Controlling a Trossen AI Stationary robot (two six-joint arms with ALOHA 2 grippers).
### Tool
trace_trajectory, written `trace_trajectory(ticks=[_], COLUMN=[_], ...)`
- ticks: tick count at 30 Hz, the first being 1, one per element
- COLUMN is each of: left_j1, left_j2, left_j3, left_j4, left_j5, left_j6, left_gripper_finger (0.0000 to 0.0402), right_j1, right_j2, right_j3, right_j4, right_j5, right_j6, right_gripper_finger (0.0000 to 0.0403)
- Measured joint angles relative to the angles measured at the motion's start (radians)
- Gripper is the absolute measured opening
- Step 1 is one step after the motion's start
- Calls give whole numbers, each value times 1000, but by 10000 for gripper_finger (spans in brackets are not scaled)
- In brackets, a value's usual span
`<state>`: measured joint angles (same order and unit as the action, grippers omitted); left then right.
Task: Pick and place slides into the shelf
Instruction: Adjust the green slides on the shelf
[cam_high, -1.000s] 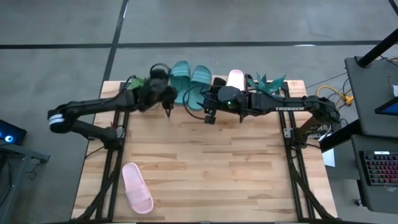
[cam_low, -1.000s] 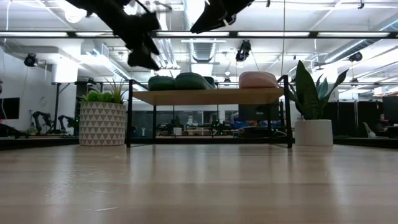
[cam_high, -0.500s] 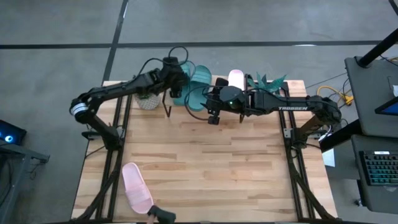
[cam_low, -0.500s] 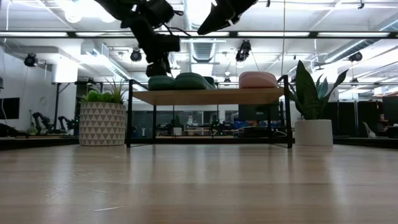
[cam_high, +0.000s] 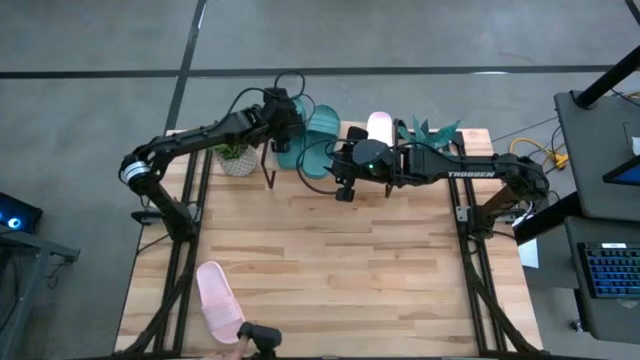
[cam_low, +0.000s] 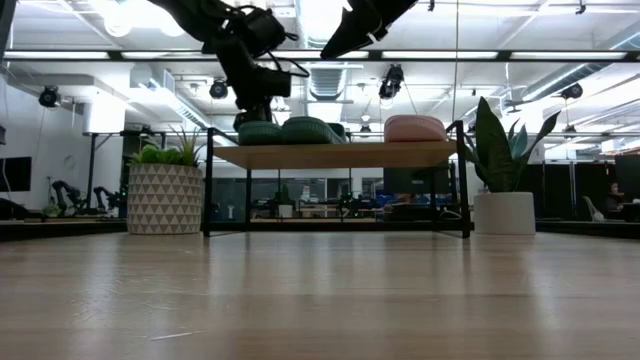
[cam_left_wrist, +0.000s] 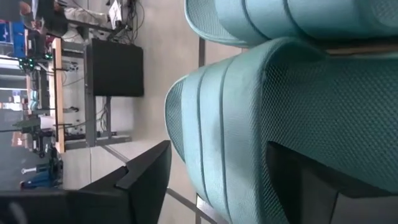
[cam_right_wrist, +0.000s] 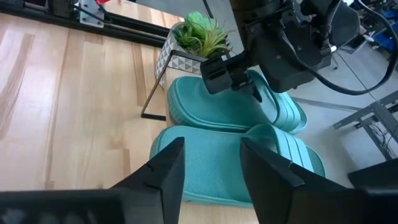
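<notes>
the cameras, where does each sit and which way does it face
High: overhead, straight down on the table; both arms show.
Low: table height, facing the shelf; arms enter from above.
Left wrist: looks past the left pincer at a teal slide.
Right wrist: looks past the right pincer at both teal slides; left arm beyond.
Shared: the teal slides.

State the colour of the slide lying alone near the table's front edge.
Pale pink slide, clearest in the high view.

Four sandals, one rack, two plants, two arms.
Two green sandals (cam_high: 318, 135) and one pink sandal (cam_high: 378, 127) lay on the rack (cam_low: 340, 155); another pink sandal (cam_high: 219, 302) lay on the table's near left.
</notes>
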<state>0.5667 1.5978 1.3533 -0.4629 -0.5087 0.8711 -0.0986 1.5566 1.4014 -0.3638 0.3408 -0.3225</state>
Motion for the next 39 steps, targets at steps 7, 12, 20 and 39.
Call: trace_trajectory(ticks=[7,12,20,39], left_j1=[6,6,-3,-46], left_j2=[-2,-2,-29,-60], left_j3=[-1,-3,-3,-23], left_j4=[-1,-6,-50,-130], left_j5=[6,10,18,-23], left_j6=[34,61,80,52], left_gripper_finger=[162,79,10,13], right_j1=[0,0,0,0], right_j2=[0,0,-17,-43], right_j3=[0,0,1,-2], right_j4=[0,0,0,0], right_j5=[0,0,0,0], right_j6=[0,0,0,0], right_gripper_finger=[133,127,123,117])
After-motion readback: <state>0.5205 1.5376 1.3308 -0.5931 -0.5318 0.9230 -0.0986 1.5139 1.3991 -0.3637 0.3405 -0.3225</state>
